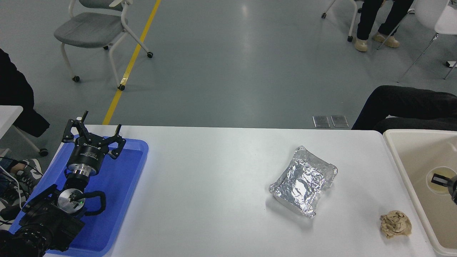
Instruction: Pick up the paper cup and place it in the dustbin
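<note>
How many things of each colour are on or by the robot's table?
Blue: 1, the tray
Silver: 1, the foil container
Brown: 1, the paper wad
White: 1, the paper cup, over the dustbin
Cream: 1, the dustbin
Total: 5

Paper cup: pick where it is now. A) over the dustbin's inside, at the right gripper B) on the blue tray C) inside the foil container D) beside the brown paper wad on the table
A: the paper cup shows within the dustbin's walls, a finger of the right gripper reaching into its rim.
</note>
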